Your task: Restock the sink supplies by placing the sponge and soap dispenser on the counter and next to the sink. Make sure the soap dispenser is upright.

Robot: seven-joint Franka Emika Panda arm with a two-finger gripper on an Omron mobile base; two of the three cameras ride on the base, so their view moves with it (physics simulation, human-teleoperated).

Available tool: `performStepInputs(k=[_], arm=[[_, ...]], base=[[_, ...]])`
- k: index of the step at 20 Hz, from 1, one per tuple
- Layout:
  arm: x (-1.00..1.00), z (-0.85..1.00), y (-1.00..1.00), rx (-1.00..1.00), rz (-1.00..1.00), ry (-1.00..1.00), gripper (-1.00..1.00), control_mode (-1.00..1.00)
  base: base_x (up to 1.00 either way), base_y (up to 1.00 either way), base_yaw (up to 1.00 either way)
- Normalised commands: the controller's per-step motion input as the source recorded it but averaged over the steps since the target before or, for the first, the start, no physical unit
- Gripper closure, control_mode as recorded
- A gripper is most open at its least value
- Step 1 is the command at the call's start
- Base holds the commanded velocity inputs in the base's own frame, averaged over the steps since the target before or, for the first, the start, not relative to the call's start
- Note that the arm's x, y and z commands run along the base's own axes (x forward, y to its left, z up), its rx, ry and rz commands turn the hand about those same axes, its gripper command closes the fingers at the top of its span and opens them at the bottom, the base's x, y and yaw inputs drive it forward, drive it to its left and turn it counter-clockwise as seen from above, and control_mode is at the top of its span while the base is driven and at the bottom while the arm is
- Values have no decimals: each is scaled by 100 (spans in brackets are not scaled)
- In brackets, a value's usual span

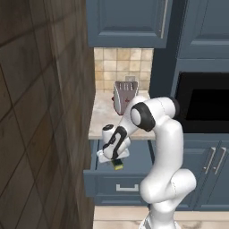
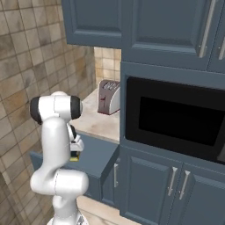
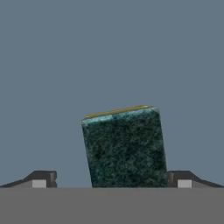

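The sponge (image 3: 124, 146) lies green scouring side up, with a thin yellow edge showing, on the blue floor of an open drawer (image 1: 117, 182). My gripper (image 3: 113, 179) is open and points down over it, one fingertip (image 3: 43, 178) well clear on the left and the other close by its right edge. From the base views the hand (image 1: 114, 154) hangs inside the drawer with the sponge (image 1: 118, 166) just under it, and the sponge (image 2: 74, 156) peeks out below the hand. The beige counter (image 1: 103, 117) lies above the drawer. The soap dispenser and the sink are out of view.
A silver toaster (image 1: 125, 95) stands at the back of the counter (image 2: 99, 122). A brown tiled wall (image 1: 40, 116) closes off the left. A black built-in oven (image 2: 176, 118) and blue cabinet doors (image 2: 176, 184) stand to the right; upper cabinets (image 1: 127, 22) hang above.
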Motion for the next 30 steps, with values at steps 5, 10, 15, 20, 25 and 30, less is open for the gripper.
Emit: performStepInputs(k=[5,10,15,20,25,30], arm=[[0,2,-12,0,0,3,-100,-100],[5,-7,-4,0,0,9,-100,-100],[26,-32,0,-1,0,14,-100,-100],[8,-54,0,-3,0,14,-100,-100],[-9,-44,0,-1,0,6,100,-100],[-26,-7,0,0,0,0,100,-100]], base=[[0,0,0],[0,0,0],[0,0,0],[0,0,0],[0,0,0],[0,0,0]])
